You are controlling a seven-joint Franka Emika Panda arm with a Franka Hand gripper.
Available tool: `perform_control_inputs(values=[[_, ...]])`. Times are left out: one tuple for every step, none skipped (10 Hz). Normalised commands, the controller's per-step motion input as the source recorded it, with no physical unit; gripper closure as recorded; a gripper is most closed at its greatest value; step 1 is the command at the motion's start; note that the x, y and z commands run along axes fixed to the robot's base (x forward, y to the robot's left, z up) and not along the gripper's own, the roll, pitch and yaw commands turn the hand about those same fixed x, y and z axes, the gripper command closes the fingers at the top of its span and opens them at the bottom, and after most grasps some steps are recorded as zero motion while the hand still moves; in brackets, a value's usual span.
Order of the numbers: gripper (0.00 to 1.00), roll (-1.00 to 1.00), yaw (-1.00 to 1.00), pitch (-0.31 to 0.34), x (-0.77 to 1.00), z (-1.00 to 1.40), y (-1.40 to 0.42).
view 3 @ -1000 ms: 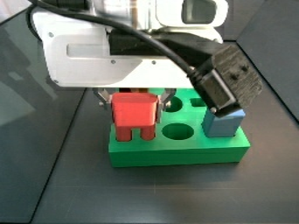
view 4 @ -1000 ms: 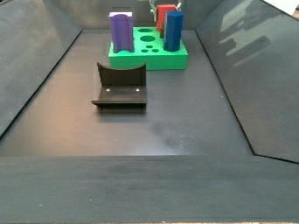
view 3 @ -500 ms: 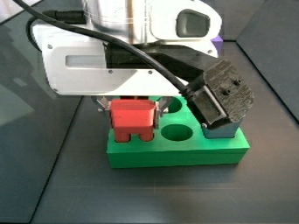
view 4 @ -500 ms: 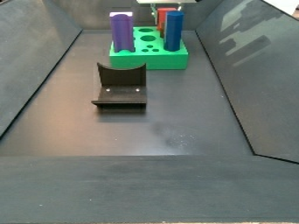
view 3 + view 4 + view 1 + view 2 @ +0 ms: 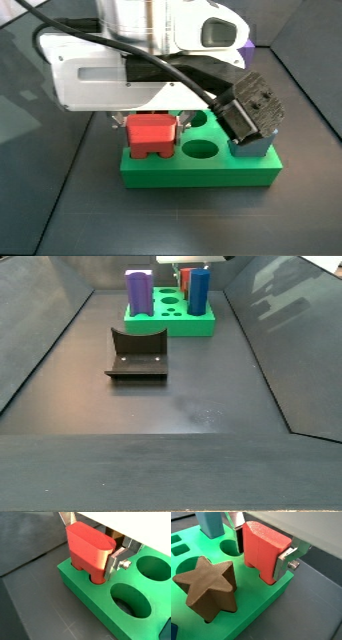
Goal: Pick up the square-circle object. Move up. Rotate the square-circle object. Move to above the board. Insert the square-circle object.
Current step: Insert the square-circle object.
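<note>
The square-circle object (image 5: 89, 547) is a red block, upright between the gripper's silver fingers. It also shows in the other wrist view (image 5: 261, 549) and in a side view (image 5: 151, 134). Its stubs point down and sit in a cut-out at a corner of the green board (image 5: 87, 604), which shows in both side views (image 5: 201, 172) (image 5: 171, 324). The gripper (image 5: 90, 562) (image 5: 261, 559) is shut on the block, right above the board (image 5: 251, 617). In a side view the gripper (image 5: 154, 120) hangs under the white wrist housing.
A brown star block (image 5: 208, 587) and a light-blue cube (image 5: 211, 522) stand in the board. Round holes (image 5: 130, 599) (image 5: 203, 151) lie beside the red block. A purple pillar (image 5: 138, 291) and a blue pillar (image 5: 197, 291) stand on the board. The fixture (image 5: 138, 353) stands on the floor.
The gripper has moved down with the red block. The block sits lower, and its stubs are now in the board's cut-out.
</note>
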Motion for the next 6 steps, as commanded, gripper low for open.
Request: perform_control_inputs(values=[[1.00,0.05,-0.39,0.000,0.15,-1.00,0.00],[1.00,0.03,-0.43,0.000,0.09,-1.00,0.00],[1.00,-0.19,-0.17,-0.161,0.13,-0.66,0.07],[1.00,-0.28,-0.16,-0.147,0.10,-0.53,0.17],[1.00,-0.29,-0.16,-0.101,0.11,-0.44,0.19],[1.00,0.00,0.00,-0.029,-0.01,0.00,0.00]])
